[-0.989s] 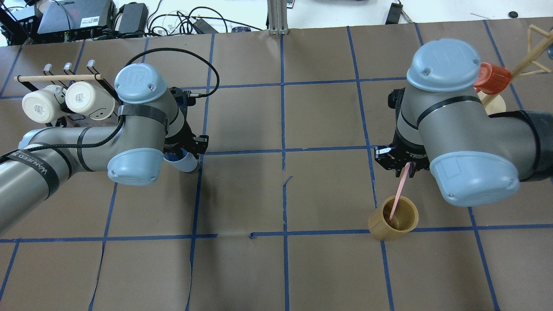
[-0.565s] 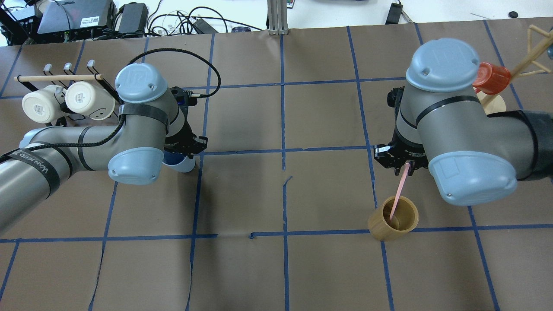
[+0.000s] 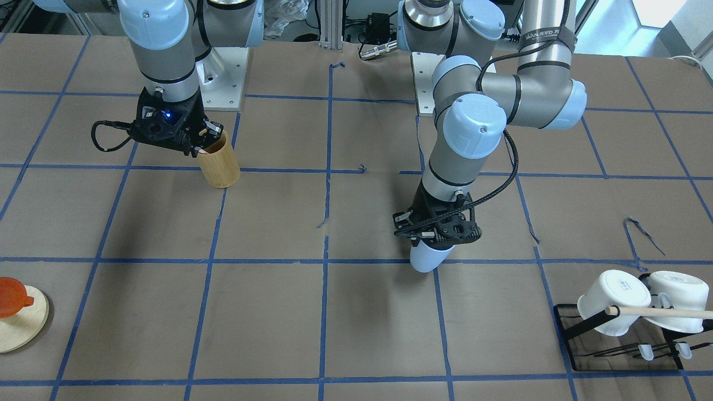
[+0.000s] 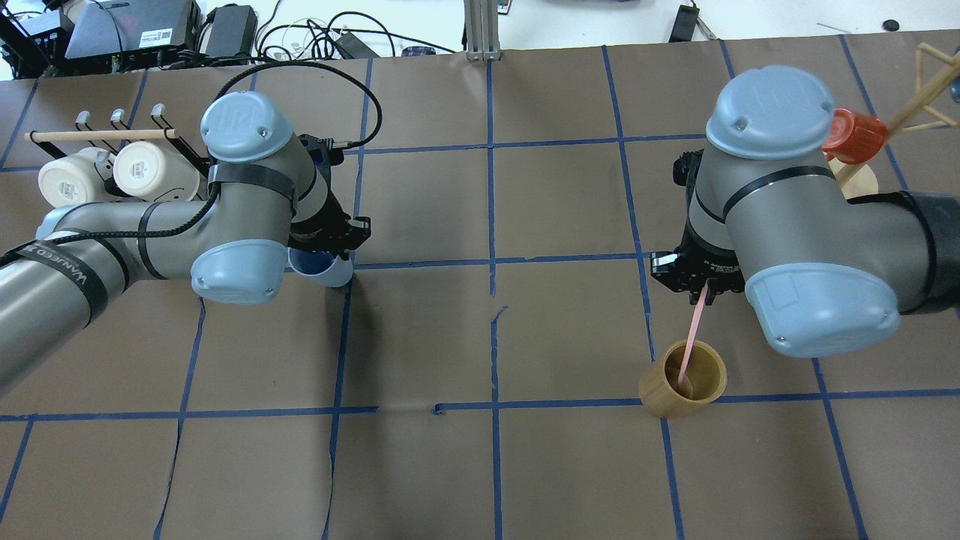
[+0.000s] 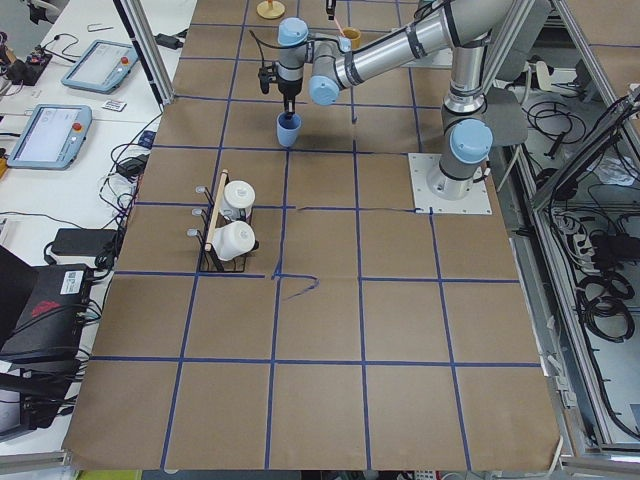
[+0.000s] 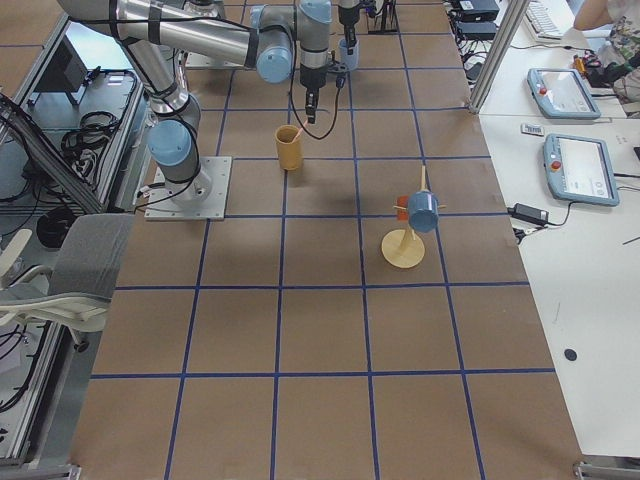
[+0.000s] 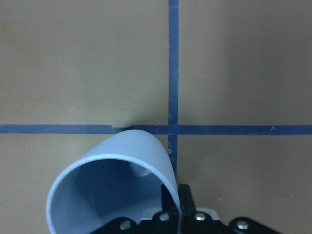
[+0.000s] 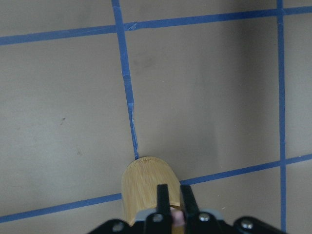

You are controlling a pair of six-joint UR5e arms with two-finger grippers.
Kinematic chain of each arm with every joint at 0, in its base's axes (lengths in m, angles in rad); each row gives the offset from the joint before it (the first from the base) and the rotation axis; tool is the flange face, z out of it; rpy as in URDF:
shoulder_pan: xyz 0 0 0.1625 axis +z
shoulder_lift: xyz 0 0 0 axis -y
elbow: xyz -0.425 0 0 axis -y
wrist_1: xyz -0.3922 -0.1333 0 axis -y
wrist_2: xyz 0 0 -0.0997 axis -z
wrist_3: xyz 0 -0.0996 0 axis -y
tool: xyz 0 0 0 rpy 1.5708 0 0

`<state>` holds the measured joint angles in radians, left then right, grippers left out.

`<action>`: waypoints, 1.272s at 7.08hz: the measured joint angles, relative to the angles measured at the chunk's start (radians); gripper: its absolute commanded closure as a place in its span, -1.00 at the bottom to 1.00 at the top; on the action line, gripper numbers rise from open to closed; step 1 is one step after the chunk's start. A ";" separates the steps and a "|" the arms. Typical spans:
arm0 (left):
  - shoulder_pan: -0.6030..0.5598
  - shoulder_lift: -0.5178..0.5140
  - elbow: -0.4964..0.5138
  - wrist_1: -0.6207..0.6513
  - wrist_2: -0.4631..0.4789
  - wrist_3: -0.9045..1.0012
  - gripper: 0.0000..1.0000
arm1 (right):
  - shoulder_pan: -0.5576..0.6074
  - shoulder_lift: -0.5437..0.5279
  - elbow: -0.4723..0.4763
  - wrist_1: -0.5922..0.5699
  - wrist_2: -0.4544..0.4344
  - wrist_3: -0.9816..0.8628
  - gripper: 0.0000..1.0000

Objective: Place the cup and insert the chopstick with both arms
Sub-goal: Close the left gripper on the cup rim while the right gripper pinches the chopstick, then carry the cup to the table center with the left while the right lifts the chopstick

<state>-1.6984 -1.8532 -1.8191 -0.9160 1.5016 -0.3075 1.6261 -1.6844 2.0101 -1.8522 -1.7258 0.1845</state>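
My left gripper [image 4: 330, 247] is shut on the rim of the light-blue cup [image 4: 324, 268]. It holds the cup tilted and low over a tape crossing; the cup also shows in the front view [image 3: 428, 257] and the left wrist view [image 7: 112, 185]. My right gripper [image 4: 701, 289] is closing on the top of a pale-pink chopstick [image 4: 692, 337]. The chopstick's lower end stands inside the tan bamboo cylinder [image 4: 684, 379]. In the right wrist view the fingers [image 8: 162, 200] are closing on the pink tip above the cylinder [image 8: 144, 185].
A black rack [image 4: 161, 124] with two white mugs [image 4: 146, 172] and a wooden dowel stands at the far left. A wooden tree stand [image 4: 919, 97] with a red cup [image 4: 855, 135] stands at the far right. Blue tape lines grid the brown table.
My left arm has moved the blue cup a little to the right and away from the robot. The right gripper and the chopstick have hardly moved.
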 measured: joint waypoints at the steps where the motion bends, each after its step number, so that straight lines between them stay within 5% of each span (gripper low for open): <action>1: -0.071 -0.053 0.100 -0.032 -0.030 -0.102 1.00 | 0.000 -0.001 -0.006 0.002 0.000 0.000 0.63; 5: -0.224 -0.182 0.235 -0.087 -0.036 -0.215 1.00 | 0.000 -0.002 -0.084 0.063 0.031 0.000 0.71; 6: -0.243 -0.191 0.237 -0.097 -0.038 -0.218 0.82 | 0.000 -0.001 -0.115 0.101 0.033 -0.002 0.70; 7: -0.259 -0.195 0.238 -0.102 -0.039 -0.218 -0.89 | 0.000 -0.001 -0.150 0.141 0.034 -0.004 0.70; 9: -0.269 -0.201 0.240 -0.103 -0.037 -0.209 -1.00 | 0.000 -0.001 -0.219 0.211 0.035 -0.007 0.70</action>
<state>-1.9678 -2.0539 -1.5786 -1.0187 1.4649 -0.5165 1.6260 -1.6859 1.7910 -1.6414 -1.6903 0.1778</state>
